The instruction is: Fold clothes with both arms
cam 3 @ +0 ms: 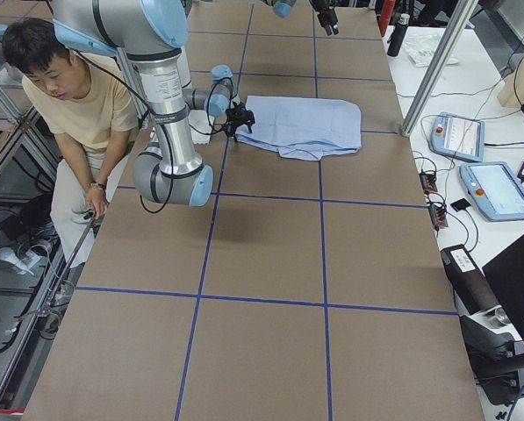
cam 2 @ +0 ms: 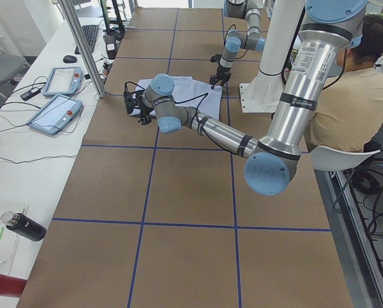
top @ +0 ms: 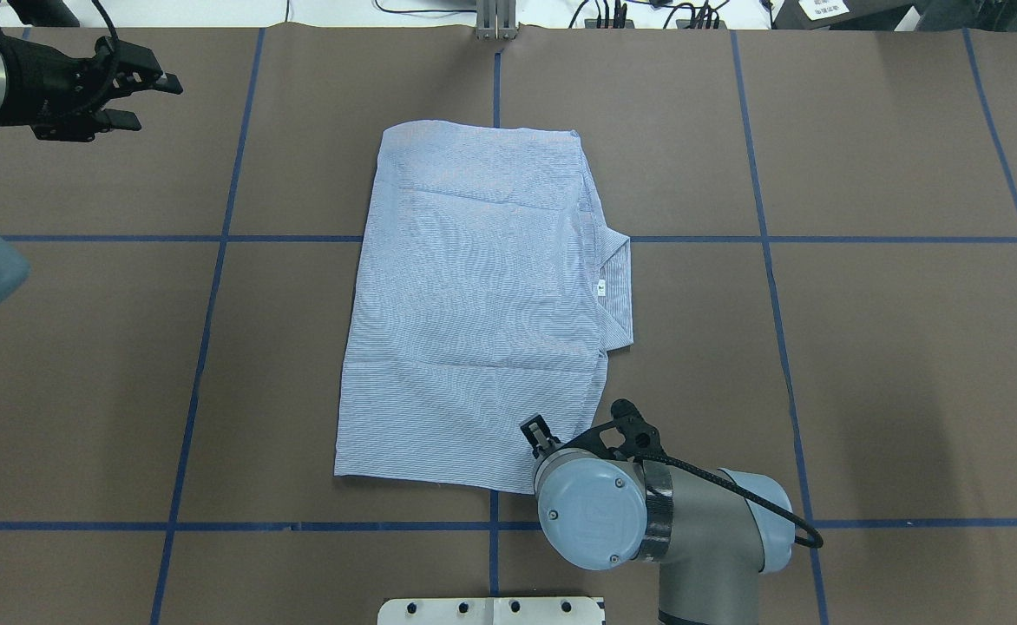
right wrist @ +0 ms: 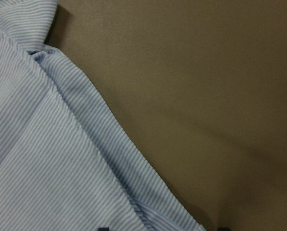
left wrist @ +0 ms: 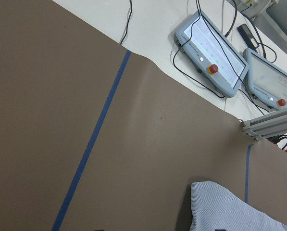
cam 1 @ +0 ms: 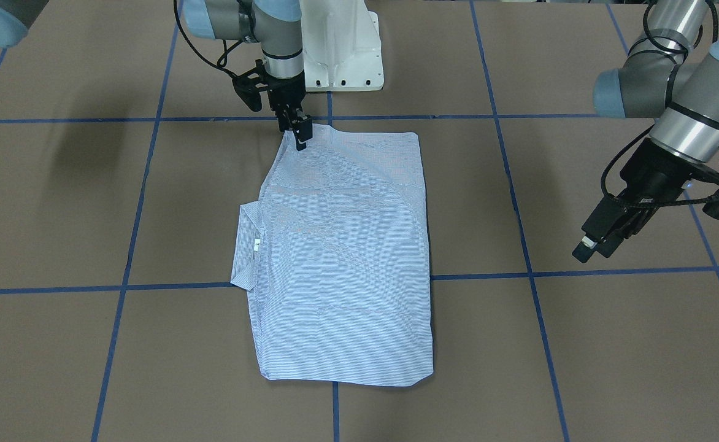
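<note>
The light blue pinstriped shirt (cam 1: 341, 264) lies flat on the brown table, folded into a rough rectangle, with its collar (top: 617, 286) and white neck label toward my right side. My right gripper (cam 1: 298, 134) is low at the shirt's corner nearest my base. In the right wrist view its fingertips stand wide apart, open, over the shirt's edge (right wrist: 100, 144). My left gripper (top: 154, 102) is open and empty, raised over bare table far from the shirt; it also shows in the front view (cam 1: 588, 247). A shirt corner (left wrist: 230, 211) shows in the left wrist view.
The white pedestal base (cam 1: 341, 49) stands just behind the shirt. Two teach pendants (left wrist: 213, 53) and cables lie on the white side table past the far edge. An aluminium post (cam 3: 437, 53) stands there. A seated person (cam 3: 68, 96) is beside my base.
</note>
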Tool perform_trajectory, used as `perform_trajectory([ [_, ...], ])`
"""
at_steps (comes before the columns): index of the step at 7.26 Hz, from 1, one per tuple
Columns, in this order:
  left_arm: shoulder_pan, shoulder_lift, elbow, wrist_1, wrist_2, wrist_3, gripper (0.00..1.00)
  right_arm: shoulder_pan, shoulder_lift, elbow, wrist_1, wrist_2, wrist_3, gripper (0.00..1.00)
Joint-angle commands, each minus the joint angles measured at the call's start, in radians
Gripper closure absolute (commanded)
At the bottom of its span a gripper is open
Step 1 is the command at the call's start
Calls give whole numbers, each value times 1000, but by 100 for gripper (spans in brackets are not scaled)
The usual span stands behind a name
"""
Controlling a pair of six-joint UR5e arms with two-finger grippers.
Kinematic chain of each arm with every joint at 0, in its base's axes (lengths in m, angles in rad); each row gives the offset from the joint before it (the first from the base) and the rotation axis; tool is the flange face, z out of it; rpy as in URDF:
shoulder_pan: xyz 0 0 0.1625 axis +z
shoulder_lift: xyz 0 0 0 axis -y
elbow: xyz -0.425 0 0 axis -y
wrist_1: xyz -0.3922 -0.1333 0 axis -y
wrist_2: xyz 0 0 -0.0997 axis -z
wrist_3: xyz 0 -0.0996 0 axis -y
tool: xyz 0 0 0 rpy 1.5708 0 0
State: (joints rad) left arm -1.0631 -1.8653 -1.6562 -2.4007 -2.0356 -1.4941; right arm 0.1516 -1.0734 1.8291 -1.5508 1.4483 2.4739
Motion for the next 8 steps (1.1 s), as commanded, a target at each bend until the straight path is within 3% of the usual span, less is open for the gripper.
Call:
perform_trajectory([
  [1, 0, 0, 0, 0, 0, 0, 18, -1, 0, 4, -2, 1, 0, 85],
  [2, 0, 0, 0, 0, 0, 0, 18, 0, 0, 10, 0, 6, -1, 100],
  [7, 2, 2, -11, -2, 0, -14, 18, 3, -5, 71, -40, 12, -6, 100],
  [8, 8, 2, -52, -3, 0, -71, 11, 5, -25, 111, -63, 12, -9, 100],
])
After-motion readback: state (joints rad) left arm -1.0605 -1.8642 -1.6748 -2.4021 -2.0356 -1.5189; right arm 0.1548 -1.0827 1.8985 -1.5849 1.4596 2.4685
